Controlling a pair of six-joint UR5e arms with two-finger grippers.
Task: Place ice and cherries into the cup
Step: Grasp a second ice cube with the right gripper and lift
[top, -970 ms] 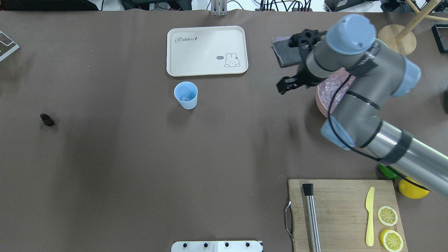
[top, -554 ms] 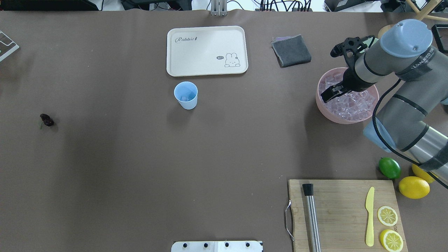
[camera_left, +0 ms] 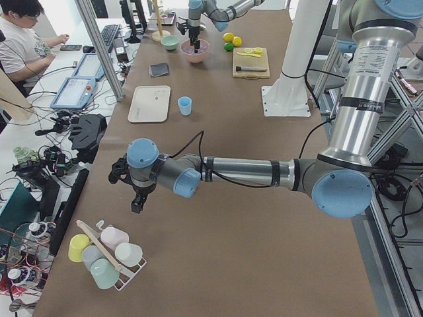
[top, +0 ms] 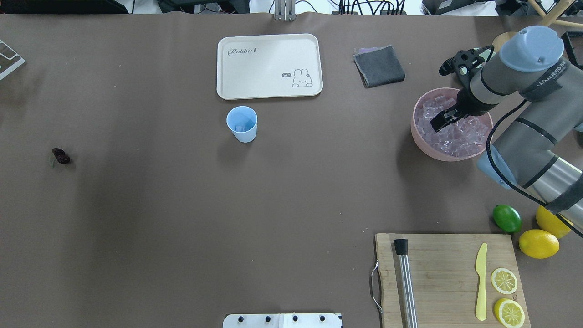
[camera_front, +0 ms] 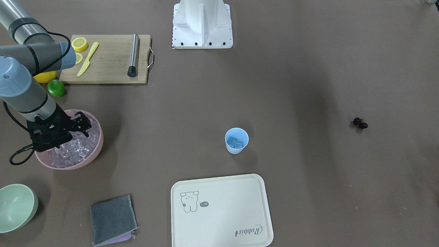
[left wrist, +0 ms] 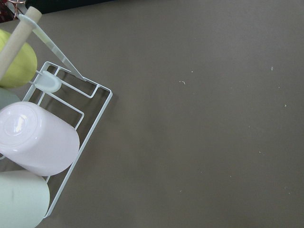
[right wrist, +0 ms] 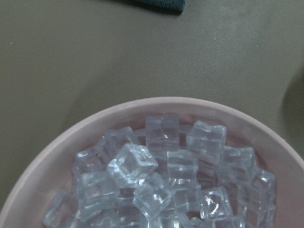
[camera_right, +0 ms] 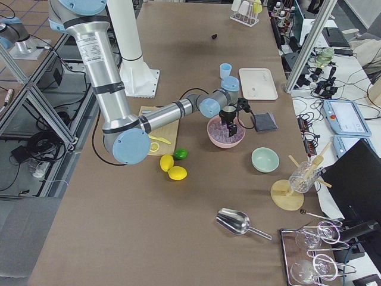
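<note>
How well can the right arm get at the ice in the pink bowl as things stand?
Probably yes. The right gripper hangs right above the pink bowl, and the ice lies heaped and uncovered under it. Nothing shows between them, so a straight descent should reach a cube.

The cup [top: 242, 124] was light blue, the ice [right wrist: 166, 166] clear and glassy, its bowl [right wrist: 90, 124] pink (the cherries [top: 60, 156] nearly black).

Overhead looks down from rear; front view faces opposite, mirrored; both share cup [top: 242, 124], tray [top: 268, 64].
</note>
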